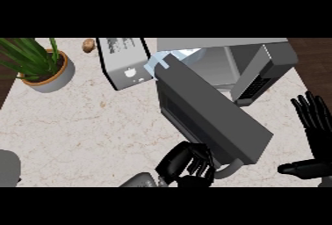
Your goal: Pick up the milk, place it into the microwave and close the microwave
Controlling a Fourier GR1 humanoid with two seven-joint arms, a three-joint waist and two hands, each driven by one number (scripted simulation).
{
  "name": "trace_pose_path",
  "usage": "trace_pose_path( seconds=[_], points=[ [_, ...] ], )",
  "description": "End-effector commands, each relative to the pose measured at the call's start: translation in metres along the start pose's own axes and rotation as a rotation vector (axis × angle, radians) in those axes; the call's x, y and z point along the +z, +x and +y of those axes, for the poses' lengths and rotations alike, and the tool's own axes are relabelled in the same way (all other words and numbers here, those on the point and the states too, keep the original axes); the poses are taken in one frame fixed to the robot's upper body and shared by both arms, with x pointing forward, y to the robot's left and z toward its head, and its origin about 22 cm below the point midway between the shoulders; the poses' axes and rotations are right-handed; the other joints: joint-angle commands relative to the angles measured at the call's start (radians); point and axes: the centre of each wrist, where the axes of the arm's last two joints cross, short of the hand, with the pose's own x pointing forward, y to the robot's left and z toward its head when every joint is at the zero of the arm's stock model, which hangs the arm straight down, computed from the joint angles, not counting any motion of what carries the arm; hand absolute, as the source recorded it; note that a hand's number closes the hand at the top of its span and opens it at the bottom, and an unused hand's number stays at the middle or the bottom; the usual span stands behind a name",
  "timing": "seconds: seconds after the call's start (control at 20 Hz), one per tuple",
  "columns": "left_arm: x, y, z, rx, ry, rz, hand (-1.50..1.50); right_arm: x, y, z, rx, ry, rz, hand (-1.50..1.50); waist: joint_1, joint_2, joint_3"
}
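Nearest the camera in the head view, the left robot hand (pixel 188 165) sits at the lower middle, its black fingers curled beside the pale curved handle (pixel 228 170) at the near end of the microwave door (pixel 211 116). That grey door is swung partly open and runs as a long slab from the upper middle down toward the hand, covering much of the opening behind it. On the far right, the right robot hand (pixel 312 132) shows with its fingers straight and pointing up and its thumb stretched out to the left, touching nothing.

Behind the door, the microwave (pixel 259 66) stands at the top right of the table (pixel 84 127), its light interior partly visible. At the door's far end, a pale blue and white carton corner, apparently the milk (pixel 170 59), peeks out at the mouth of the microwave; whether it is fully inside cannot be told. Left of it lies a flat white and black rectangular device (pixel 123 61). A potted plant (pixel 40 66) stands at the upper left, with a small brown object (pixel 88 45) near the table's far edge.
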Motion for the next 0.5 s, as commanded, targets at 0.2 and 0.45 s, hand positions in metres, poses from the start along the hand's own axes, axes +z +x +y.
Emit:
trace_pose_path(
  seconds=[0.2,0.45],
  points=[
    [-0.026,0.023,0.002,0.048,0.152,-0.094,1.50,-0.025,0.030,0.001,-0.063,0.138,-0.044,-1.50,-0.049,0.011,-0.003],
    [-0.038,0.029,0.010,0.032,0.205,-0.138,1.50,-0.038,0.043,0.004,-0.093,0.259,-0.069,-1.50,-0.097,0.021,-0.004]
  ],
)
